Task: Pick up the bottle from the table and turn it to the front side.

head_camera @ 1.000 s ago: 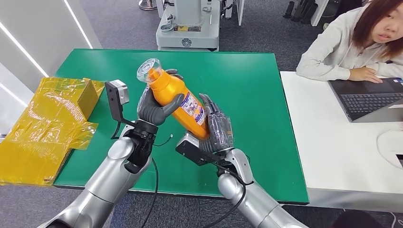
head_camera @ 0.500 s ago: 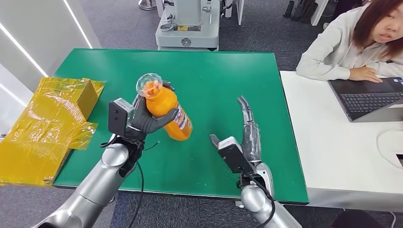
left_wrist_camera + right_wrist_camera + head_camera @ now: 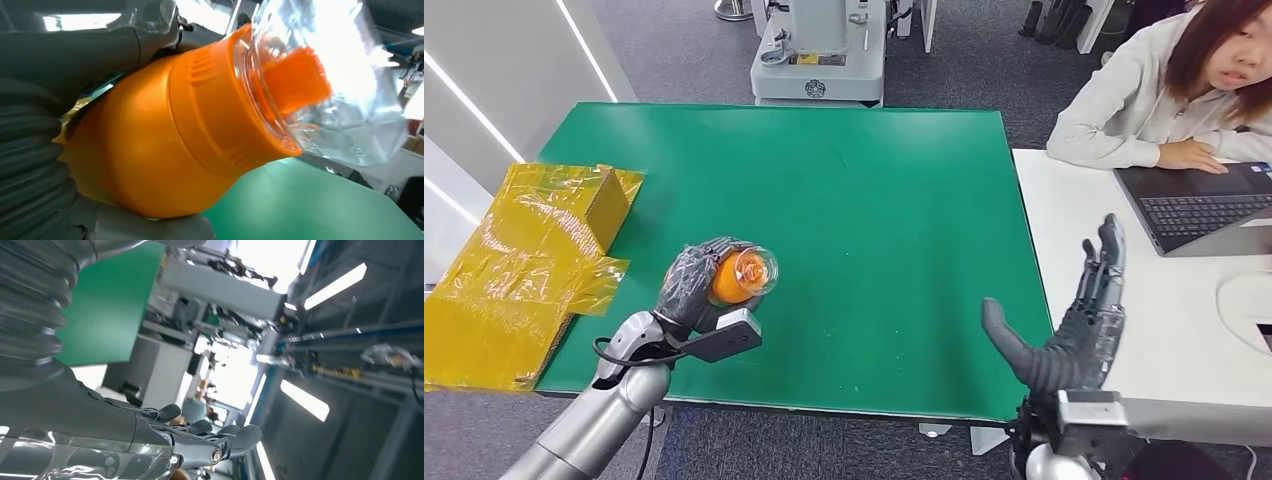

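My left hand (image 3: 692,285) grips an orange bottle (image 3: 732,278) with a clear cap (image 3: 756,268) near the front left of the green table (image 3: 864,200); the cap points toward my camera. In the left wrist view the orange bottle (image 3: 165,135) and its clear cap (image 3: 330,80) loom large, with my left hand (image 3: 55,60) wrapped around the body. My right hand (image 3: 1074,325) stands open at the table's right front corner, fingers straight and pointing up, holding nothing. The right wrist view has my right hand (image 3: 100,435) with its fingers (image 3: 225,440) stretched out.
A cardboard box wrapped in yellow tape (image 3: 514,260) lies on the table's left edge. A person (image 3: 1164,90) sits at a white desk (image 3: 1144,300) on the right with a laptop (image 3: 1204,205). A grey machine (image 3: 819,50) stands behind the table.
My right hand let go of the bottle and pulled back to the right front corner. My left hand carried the bottle down toward the front left, turning the cap toward my camera.
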